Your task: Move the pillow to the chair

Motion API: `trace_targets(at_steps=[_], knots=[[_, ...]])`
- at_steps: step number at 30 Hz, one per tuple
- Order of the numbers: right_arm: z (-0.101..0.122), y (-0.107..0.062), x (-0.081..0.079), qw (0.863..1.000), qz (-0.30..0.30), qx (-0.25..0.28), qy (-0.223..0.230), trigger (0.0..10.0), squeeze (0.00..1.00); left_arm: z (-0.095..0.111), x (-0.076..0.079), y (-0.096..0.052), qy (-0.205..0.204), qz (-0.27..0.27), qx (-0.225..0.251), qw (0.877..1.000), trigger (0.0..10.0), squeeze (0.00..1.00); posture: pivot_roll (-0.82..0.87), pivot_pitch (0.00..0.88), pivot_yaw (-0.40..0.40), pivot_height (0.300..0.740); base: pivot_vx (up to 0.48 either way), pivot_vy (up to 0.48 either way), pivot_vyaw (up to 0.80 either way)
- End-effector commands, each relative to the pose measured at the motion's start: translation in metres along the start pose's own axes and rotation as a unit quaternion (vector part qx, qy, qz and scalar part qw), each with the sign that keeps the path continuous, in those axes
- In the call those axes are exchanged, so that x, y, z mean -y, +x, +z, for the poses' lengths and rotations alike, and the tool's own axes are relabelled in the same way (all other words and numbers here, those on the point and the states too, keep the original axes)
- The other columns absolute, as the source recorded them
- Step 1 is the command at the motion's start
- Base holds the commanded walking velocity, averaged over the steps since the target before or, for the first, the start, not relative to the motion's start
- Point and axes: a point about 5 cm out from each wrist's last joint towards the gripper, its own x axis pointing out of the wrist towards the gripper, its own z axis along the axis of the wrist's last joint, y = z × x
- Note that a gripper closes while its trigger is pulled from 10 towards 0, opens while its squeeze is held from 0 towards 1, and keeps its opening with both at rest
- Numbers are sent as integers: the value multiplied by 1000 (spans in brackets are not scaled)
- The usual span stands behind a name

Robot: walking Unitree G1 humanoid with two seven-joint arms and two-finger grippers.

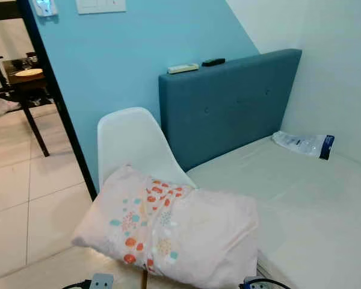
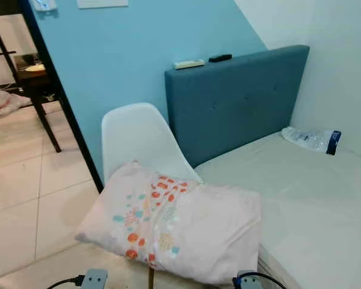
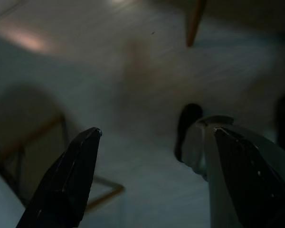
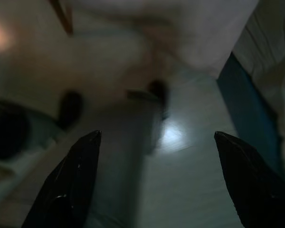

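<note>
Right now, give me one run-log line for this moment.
pillow: resting on white chair seat, beside bed | left tool: open, low, empty | right tool: open, low, empty

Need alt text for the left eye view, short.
A pale pillow with orange and teal dots lies on the seat of a white chair, one end overhanging toward the bare white mattress. Behind stand a blue headboard with two remotes on top and a light-blue wall.

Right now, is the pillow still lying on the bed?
No: the pillow rests on the seat of the white chair, beside the bed, with neither gripper holding it.
</note>
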Motion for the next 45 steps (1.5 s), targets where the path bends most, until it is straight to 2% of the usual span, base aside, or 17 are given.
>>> trace_targets(at_steps=[1, 7, 15, 16, 23, 28, 30, 34, 45], knots=[[0, 0, 0, 1000, -3, -3, 4, 10000, 0, -11, 0, -2, 3, -4, -23, 1000, 10000, 0, 16, 0, -18, 740, -315, 0, 0], [-3, 0, -2, 1000, -2, -8, 3, 10000, 0, -13, 1, -2, 6, -9, -27, 1000, 10000, 0, 19, 0, -17, 740, -295, 0, 0], [-6, 0, -2, 1000, -2, -17, -3, 10000, 0, -15, 1, -3, 13, -12, -31, 999, 10000, 0, 22, 0, -20, 740, 0, 0, 0], [-7, 0, -1, 1000, -2, -22, -14, 10000, 0, -17, 1, -3, 19, -14, -34, 999, 10000, 0, 22, 0, -19, 740, 0, 0, -613], [-10, -1, -1, 999, -3, -29, -20, 10000, 0, -19, 3, -4, 36, -24, -39, 998, 10000, 0, 22, 0, -17, 740, 0, 0, -706], [-12, -1, -1, 999, -5, -40, -34, 10000, 0, -28, 6, -6, 65, -53, -61, 995, 10000, 0, 22, 0, -15, 740, 0, 0, -744], [-13, -1, -1, 998, -6, -47, -47, 10000, 0, -34, 7, -8, 90, -69, -77, 991, 10000, 0, 16, 0, -8, 740, 0, 0, -744], [-13, -1, 1, 997, -9, -51, -56, 10000, 0, -34, 8, -8, 107, -80, -78, 988, 10000, 0, 12, 0, -6, 740, 0, 0, -744], [-8, -1, 4, 993, -12, -61, -101, 10000, 0, -29, 14, -7, 120, -96, -77, 985, 10000, 0, 11, 0, -22, 740, 0, 0, -744]])
